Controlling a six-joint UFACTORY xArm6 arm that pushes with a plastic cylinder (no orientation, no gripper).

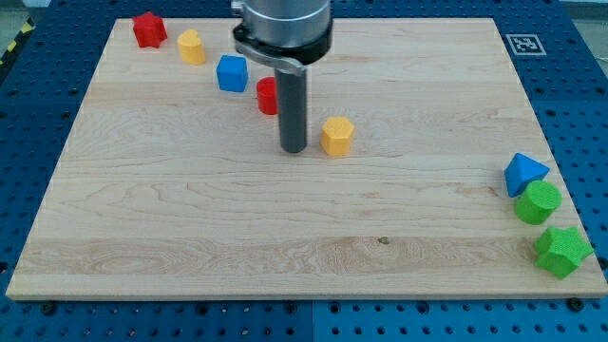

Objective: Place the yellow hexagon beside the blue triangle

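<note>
The yellow hexagon (336, 136) sits on the wooden board (237, 237) a little above its middle. My tip (294, 149) stands just to the hexagon's left, very near it, with a small gap. The blue triangle (523, 174) lies at the board's right edge, far to the right of the hexagon and a little lower. The rod partly hides a red block (267, 96) behind it.
A green cylinder (539, 201) touches the blue triangle from below, with a green star (561, 251) under it. Toward the top left lie a red star (148, 29), another yellow block (191, 46) and a blue cube (232, 73).
</note>
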